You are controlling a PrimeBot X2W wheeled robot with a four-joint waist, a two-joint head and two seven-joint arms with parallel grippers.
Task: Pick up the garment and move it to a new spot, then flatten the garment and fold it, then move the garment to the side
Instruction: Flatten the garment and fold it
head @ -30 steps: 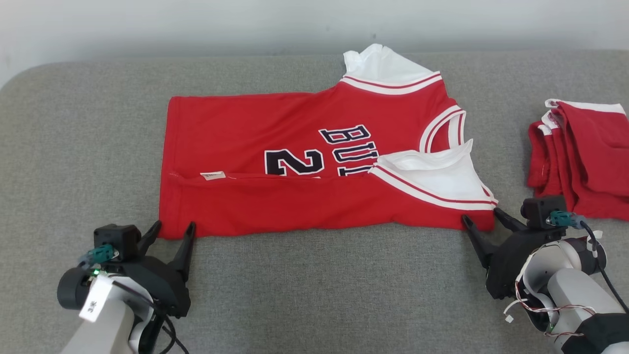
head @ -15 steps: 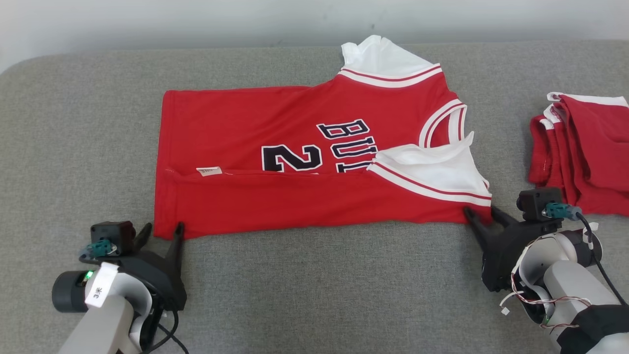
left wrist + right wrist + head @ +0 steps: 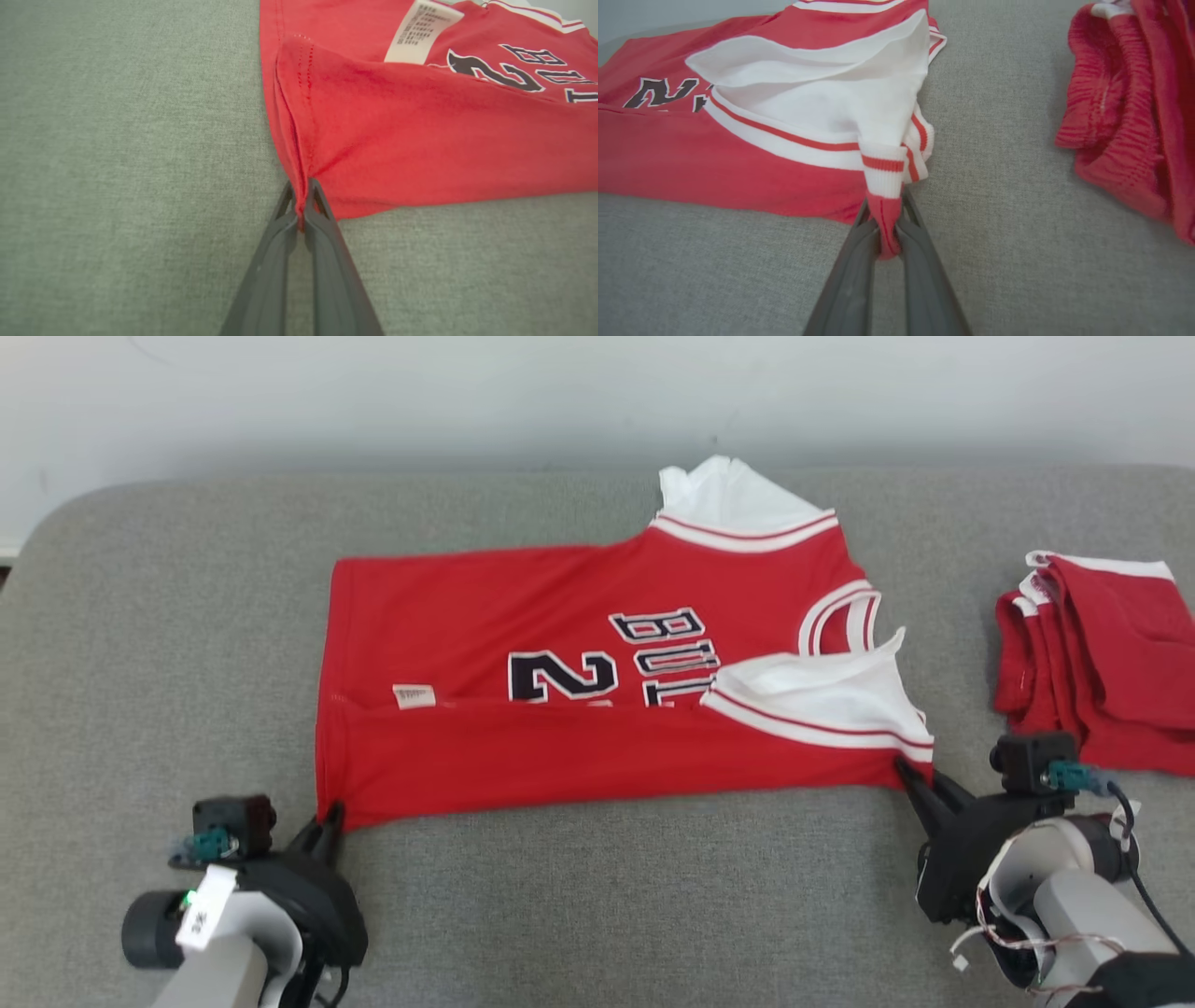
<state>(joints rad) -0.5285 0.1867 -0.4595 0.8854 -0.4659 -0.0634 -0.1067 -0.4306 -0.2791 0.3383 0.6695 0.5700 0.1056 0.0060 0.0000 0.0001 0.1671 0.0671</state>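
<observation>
In the head view the red garment (image 3: 560, 644) lies spread on the grey padded surface (image 3: 607, 896), beyond both jaws. The left jaws pinch its near left corner, the right jaws its near right corner. In the left wrist view the jaws are closed on the hem, with a white label (image 3: 423, 30) beyond them. In the right wrist view the jaws grip the striped corner, and a red pile (image 3: 1125, 116) lies apart at their right.

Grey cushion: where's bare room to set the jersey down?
Widest bare patch: left of the jersey, out to the rounded edge of the grey cushion. Another strip runs along the near side between left gripper and right gripper. Crowded right, by the folded red clothes.
</observation>
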